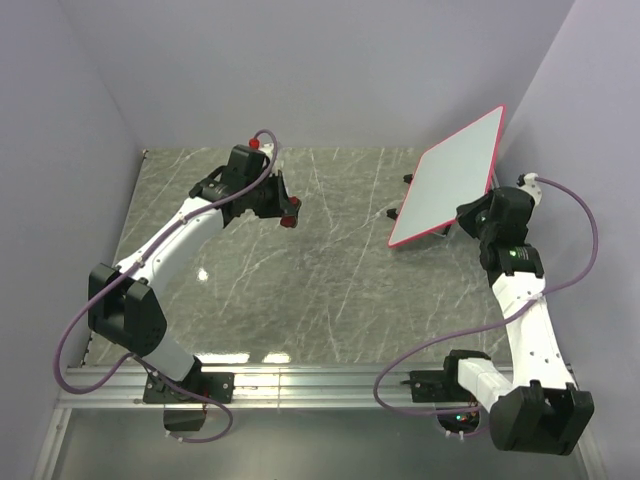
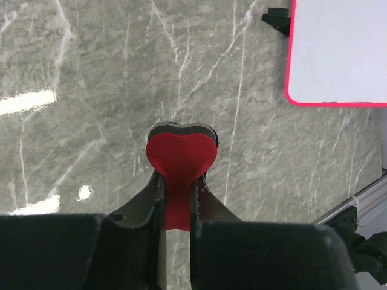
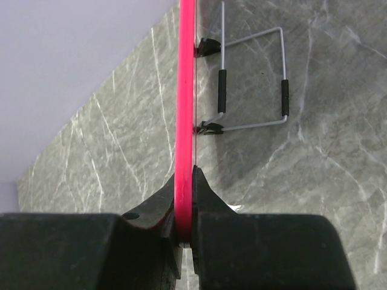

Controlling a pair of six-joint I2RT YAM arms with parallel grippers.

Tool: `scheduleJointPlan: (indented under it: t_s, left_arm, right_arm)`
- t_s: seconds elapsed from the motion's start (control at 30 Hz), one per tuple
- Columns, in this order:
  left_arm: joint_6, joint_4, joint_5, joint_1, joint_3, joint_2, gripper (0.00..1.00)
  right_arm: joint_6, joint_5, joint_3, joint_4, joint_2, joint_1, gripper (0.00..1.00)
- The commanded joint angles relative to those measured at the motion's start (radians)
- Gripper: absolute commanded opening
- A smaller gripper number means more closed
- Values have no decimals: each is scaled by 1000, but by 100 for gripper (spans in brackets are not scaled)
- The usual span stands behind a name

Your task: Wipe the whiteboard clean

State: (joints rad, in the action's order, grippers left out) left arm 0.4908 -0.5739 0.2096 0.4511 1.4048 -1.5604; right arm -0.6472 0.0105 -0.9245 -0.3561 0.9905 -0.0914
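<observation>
Overhead first: large white rectangular whiteboard w/ thin pink-red rim (image 1: pixel 450 175) sits at right rear of the grey marble-look table (image 1: pixel 330 300), tilted, its face blank. Right gripper (image 1: pixel 462 222) is clamped on the board's near edge. Left gripper (image 1: pixel 286 210) hangs over the table's left-centre, well apart from the board, w/ a small red eraser block (image 1: pixel 288 221) at its tip.

Left wrist cam: fingers pinched tight on the eraser's narrow waist; its heart-shaped end w/ dark backing sticks out past the tips. Board's rounded corner shows top right, apart from the eraser.

Right wrist cam: both fingers squeezed onto the pink-red rim, seen edge-on. Beside the board, a bent grey wire stand w/ black sleeves (image 3: pixel 254 78) joins it via black clips.
</observation>
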Motion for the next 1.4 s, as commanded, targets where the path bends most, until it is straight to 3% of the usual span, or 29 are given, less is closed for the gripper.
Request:
scheduleJointPlan:
  t_s: [0.0, 0.2, 0.27, 0.3, 0.43, 0.6, 0.77, 0.8, 0.87, 0.9, 0.93, 1.2, 1.37]
  left_arm:
    - [-14, 11, -27, 0, -16, 31, 0]
    - [2, 49, -44, 0, -61, 10, 0]
    - [6, 58, -42, 0, -66, 5, 0]
    - [8, 63, -39, 0, -64, 0, 0]
    - [8, 69, -41, 0, -52, -21, 0]
    - [5, 69, -44, 0, -29, -50, 0]
    - [0, 75, -47, 0, -23, -70, 0]
    - [0, 77, -46, 0, -24, -73, 0]
    - [0, 82, -44, 0, -24, -82, 0]
    - [-3, 83, -45, 0, -24, -86, 0]
    - [-4, 86, -45, 0, -24, -90, 0]
    - [-17, 114, -42, 0, 17, -168, 0]
    - [-32, 111, -67, 6, 111, -311, 0]
  right_arm:
    - [0, -7, 10, 48, -26, 9, 0]
    - [14, -47, 56, -20, -84, 10, 0]
    - [11, -58, 79, -33, -95, 10, 9]
    - [9, -63, 88, -38, -108, 10, 21]
    - [-3, -90, 127, -35, -127, 12, 37]
    - [-5, -87, 133, -53, -136, 22, 47]
    - [33, -55, 98, -101, -156, 22, 49]
    - [40, -52, 90, -110, -156, 22, 53]
    - [52, -49, 75, -132, -159, 22, 75]
    - [55, -49, 69, -139, -164, 22, 97]
    - [58, -44, 56, -158, -167, 22, 100]
    - [86, 31, -46, -271, -220, 22, 100]
    - [103, 82, -160, -392, -266, 22, 100]
